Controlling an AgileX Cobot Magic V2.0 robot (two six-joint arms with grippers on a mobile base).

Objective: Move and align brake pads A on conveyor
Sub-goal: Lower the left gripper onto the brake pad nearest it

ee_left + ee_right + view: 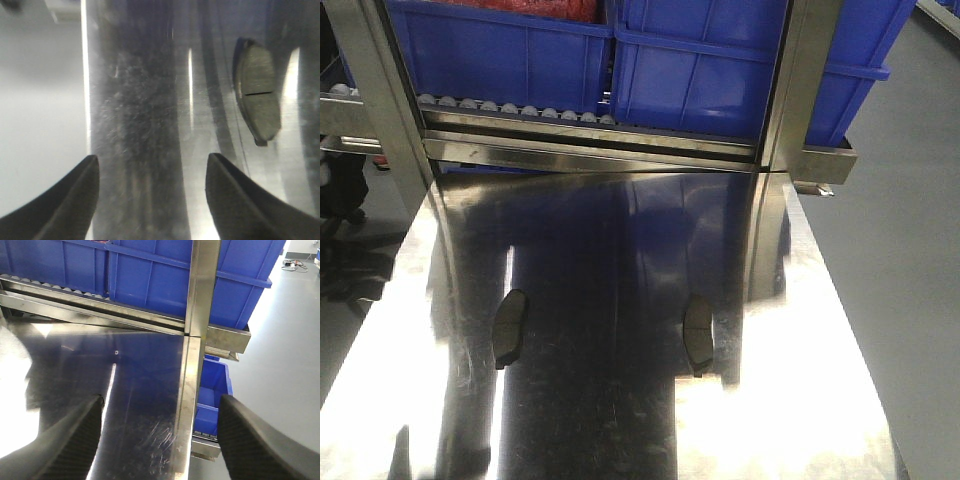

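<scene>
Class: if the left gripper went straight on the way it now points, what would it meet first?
Most likely the bare steel tabletop. The left gripper is open, and the brake pad lies off to one side of its line; depth is unclear.

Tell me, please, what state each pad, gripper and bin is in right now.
Left brake pad: lying flat on the steel tabletop, not gripped.
Right brake pad: lying flat on the same tabletop, not gripped.
Left gripper: open, empty.
Right gripper: open, empty.
Blue bins: sitting on the rollers behind the table.

Left end effector point(152, 156), right end effector point(162, 397): black, tapered.
</scene>
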